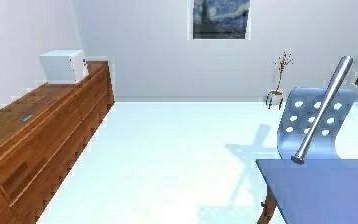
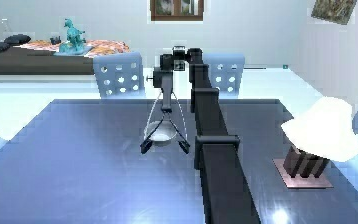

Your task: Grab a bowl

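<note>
Now | pincer (image 2: 165, 147) shows at the arm's far end against the dark bench (image 2: 77, 150) | what looks like a pale bowl (image 2: 165, 139) lies on the bench right at the fingertips | cannot tell whether the pincer has hold of anything | white lamp (image 2: 325, 130) stands toward the arm side view's right.

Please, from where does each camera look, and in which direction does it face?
Forward view: on the robot, facing ahead and slightly down across the floor, toward a wooden dresser at the left and a painting on the far wall.
Arm side view: on the robot's body, facing sideways over the blue table; the robot's arm rises from the bottom edge, its gripper by a small white bowl-shaped thing.
Shared: the blue table, and probably a blue chair.
</note>
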